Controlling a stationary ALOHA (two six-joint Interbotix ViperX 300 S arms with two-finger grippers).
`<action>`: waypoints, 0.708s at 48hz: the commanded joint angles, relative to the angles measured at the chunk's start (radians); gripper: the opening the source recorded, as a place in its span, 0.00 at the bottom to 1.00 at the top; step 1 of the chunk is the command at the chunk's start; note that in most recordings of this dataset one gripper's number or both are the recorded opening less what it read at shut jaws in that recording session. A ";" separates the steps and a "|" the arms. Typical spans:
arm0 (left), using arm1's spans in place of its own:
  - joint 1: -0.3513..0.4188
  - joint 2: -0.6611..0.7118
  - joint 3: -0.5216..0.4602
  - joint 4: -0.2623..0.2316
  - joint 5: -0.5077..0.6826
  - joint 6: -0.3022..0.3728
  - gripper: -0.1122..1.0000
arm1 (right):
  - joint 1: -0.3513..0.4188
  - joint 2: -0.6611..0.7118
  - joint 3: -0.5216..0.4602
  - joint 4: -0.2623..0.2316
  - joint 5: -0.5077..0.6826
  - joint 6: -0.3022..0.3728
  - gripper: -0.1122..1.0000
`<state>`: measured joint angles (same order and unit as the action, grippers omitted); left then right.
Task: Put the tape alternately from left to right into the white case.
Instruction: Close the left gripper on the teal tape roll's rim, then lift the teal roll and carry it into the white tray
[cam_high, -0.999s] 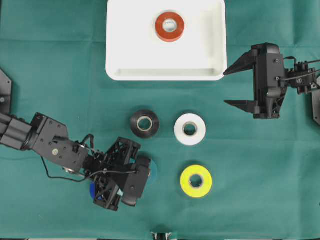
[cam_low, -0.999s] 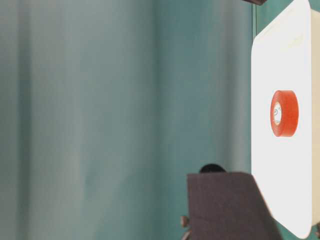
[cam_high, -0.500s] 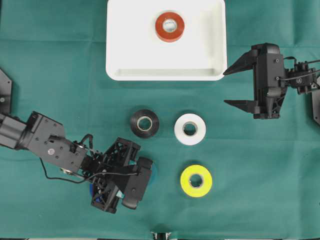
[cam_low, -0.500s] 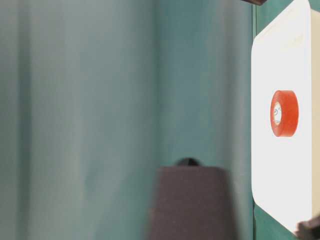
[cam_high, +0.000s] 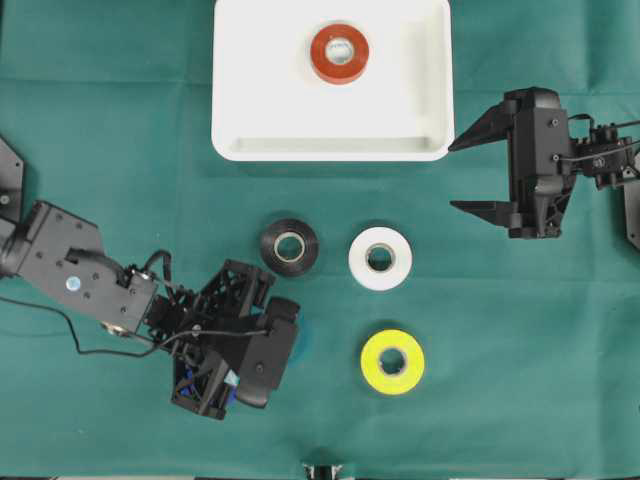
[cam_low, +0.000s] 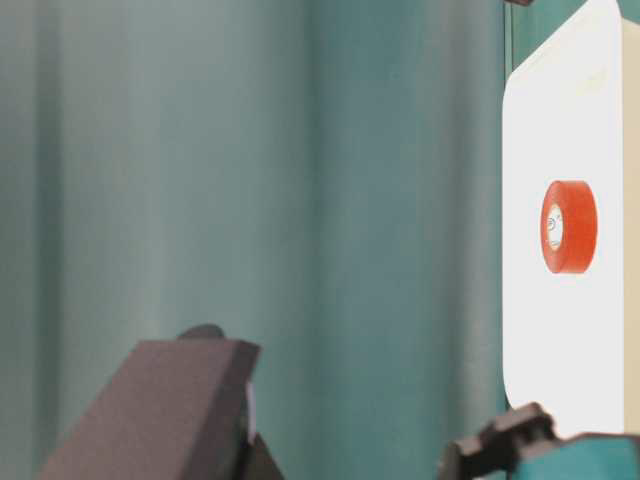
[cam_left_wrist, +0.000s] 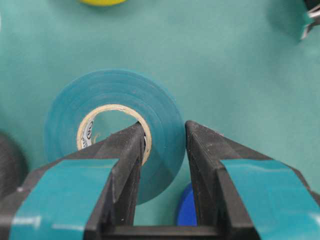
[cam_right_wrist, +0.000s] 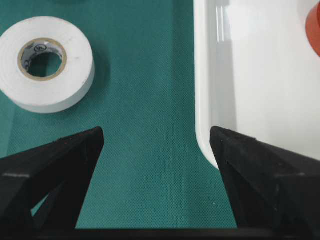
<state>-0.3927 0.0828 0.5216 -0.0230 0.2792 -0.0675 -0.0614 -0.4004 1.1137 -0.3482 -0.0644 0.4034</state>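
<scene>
At the near edge of the green cloth, the left gripper (cam_left_wrist: 162, 145) is closed on the wall of the teal tape roll (cam_left_wrist: 117, 112), so the pick-up step is in hand. Next it must carry the roll to the white plastic case (cam_high: 250, 110), far away. The right gripper (cam_high: 478, 170) waits wide open, empty

A: What's in the case (cam_high: 260, 120)?
B: One roll (cam_high: 339, 52), toward its far side.
A: And on the surface (cam_high: 500, 330)?
B: Two rolls side by side (cam_high: 289, 247) (cam_high: 380, 258) nearer than the case, a third (cam_high: 392, 362) nearer still, right of the left tool (cam_high: 262, 352).
</scene>
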 joint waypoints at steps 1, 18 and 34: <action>0.025 -0.044 -0.011 0.003 0.015 0.002 0.33 | 0.002 -0.006 -0.003 0.000 -0.017 0.002 0.74; 0.137 -0.103 0.034 0.003 0.040 0.041 0.33 | 0.002 -0.005 -0.002 0.000 -0.025 0.002 0.74; 0.318 -0.206 0.133 0.003 0.040 0.170 0.33 | 0.002 -0.006 -0.006 0.002 -0.025 0.002 0.74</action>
<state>-0.1197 -0.0782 0.6489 -0.0215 0.3237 0.0859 -0.0614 -0.4004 1.1213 -0.3482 -0.0813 0.4034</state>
